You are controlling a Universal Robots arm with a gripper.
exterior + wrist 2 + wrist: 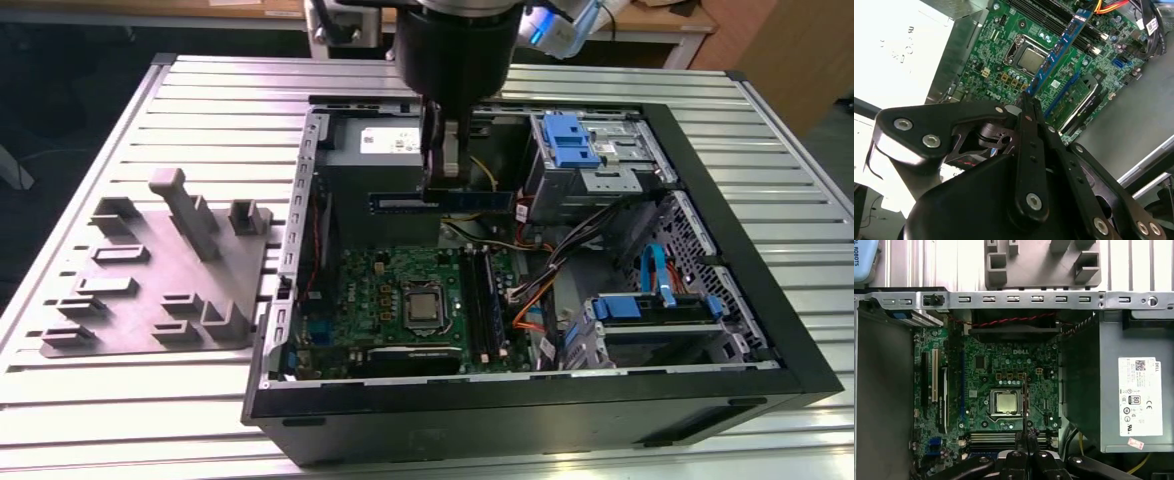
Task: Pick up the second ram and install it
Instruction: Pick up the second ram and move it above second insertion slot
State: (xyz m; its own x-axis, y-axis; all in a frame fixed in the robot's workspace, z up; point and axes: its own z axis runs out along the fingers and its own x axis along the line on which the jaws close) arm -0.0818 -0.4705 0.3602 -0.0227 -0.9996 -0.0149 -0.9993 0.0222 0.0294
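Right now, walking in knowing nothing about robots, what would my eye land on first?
Probably the open computer case lying on the ribbed metal table, its green motherboard exposed. Above it the black gripper is shut on a thin blue-green memory stick, held level. On the exterior view's left, a grey tray of holders sits beside the case.
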